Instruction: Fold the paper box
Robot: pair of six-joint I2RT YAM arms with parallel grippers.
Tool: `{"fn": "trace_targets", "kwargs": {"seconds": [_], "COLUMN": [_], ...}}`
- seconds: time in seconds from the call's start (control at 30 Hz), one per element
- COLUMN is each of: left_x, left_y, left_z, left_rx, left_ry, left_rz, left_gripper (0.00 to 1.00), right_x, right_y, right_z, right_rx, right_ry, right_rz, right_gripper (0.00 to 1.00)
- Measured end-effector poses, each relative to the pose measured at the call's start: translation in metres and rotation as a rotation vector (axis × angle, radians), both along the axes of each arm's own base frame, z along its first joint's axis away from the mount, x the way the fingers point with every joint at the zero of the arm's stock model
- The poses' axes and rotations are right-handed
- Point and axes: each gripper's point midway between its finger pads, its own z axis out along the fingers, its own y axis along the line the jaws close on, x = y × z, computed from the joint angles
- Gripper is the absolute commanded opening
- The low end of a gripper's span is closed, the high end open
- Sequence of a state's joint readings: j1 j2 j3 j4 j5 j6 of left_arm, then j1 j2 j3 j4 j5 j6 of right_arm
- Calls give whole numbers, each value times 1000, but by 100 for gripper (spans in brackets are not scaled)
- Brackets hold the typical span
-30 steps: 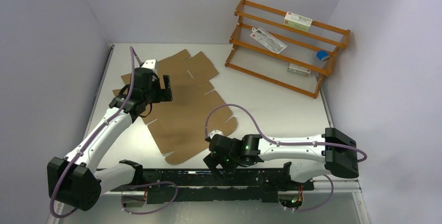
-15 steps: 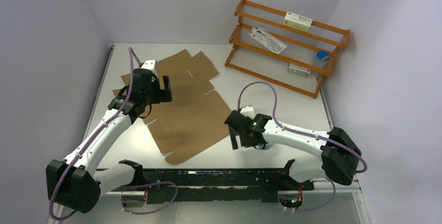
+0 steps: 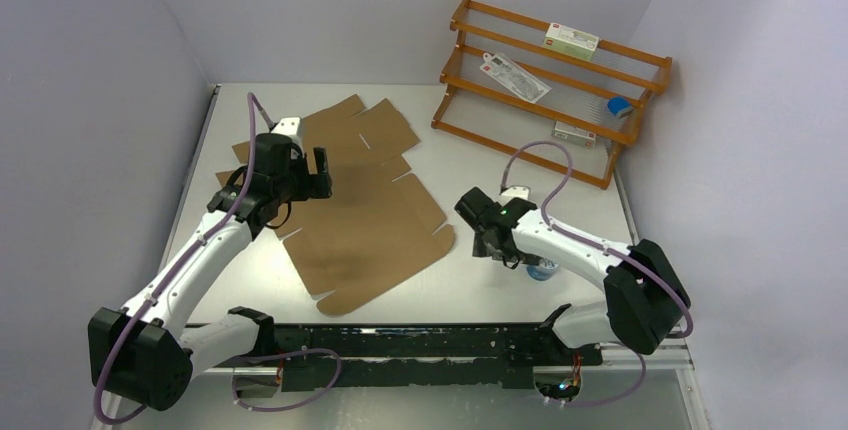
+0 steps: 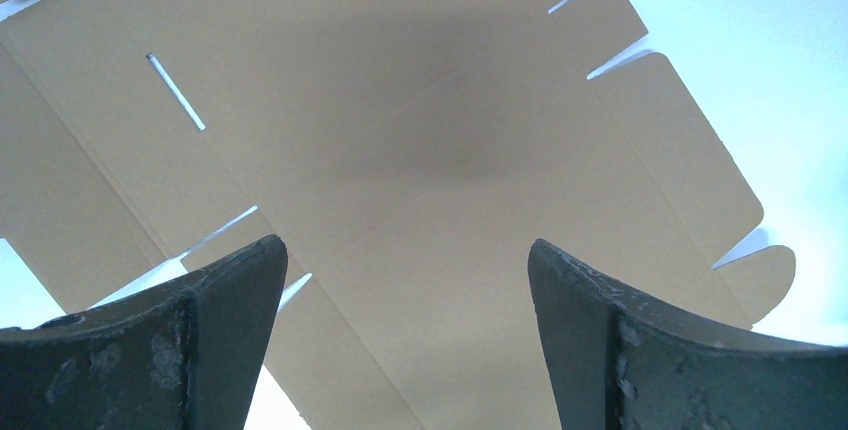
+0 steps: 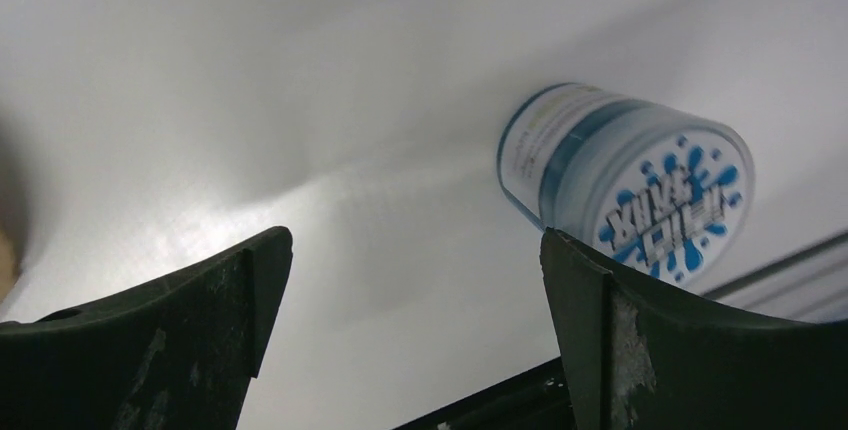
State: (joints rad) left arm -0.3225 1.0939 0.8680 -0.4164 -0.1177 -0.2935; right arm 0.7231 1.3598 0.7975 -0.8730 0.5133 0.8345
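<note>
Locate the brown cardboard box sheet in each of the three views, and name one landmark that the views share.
Top external: the paper box lies flat, left of centre, beneath the left gripper.
Left wrist: it fills most of the frame.
Right wrist: not clearly in it; only a brownish sliver shows at the left edge.
Shared landmark: the left gripper, seen in the top and left wrist views.

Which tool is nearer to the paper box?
Left. The left tool is open above the paper box; the right tool is off its right edge, near the tin.
</note>
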Motion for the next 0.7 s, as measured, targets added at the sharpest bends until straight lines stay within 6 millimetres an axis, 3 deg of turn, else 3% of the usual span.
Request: {"fn": "trace_targets", "kwargs": {"seconds": [0.17,0.27,0.4,0.57,0.7], "left_x": [-1,-1,0,2,4], "left_y": [-2,-2,-2,-2,-2], "left_z": [0,-1,-4,-17,-33], "left_rx": [-6,-6,-4,11,26], "left_ry": [3,3,12,54,102], "left_rz": [-8,-7,-8,-6,-3], "left_gripper": [95,95,95,95,94], "right_x": [3,9,33,61,82], "right_y": [-33,-33,8,78,119], "right_z": [8,13,23,39,35], "right_rx": [-81,-61,136,413,505], "right_ry": [-44,-70,-140,-242,-252], "right_rz": [-157,-153,12,275,422], "right_gripper": [100,100,100,100,100]}}
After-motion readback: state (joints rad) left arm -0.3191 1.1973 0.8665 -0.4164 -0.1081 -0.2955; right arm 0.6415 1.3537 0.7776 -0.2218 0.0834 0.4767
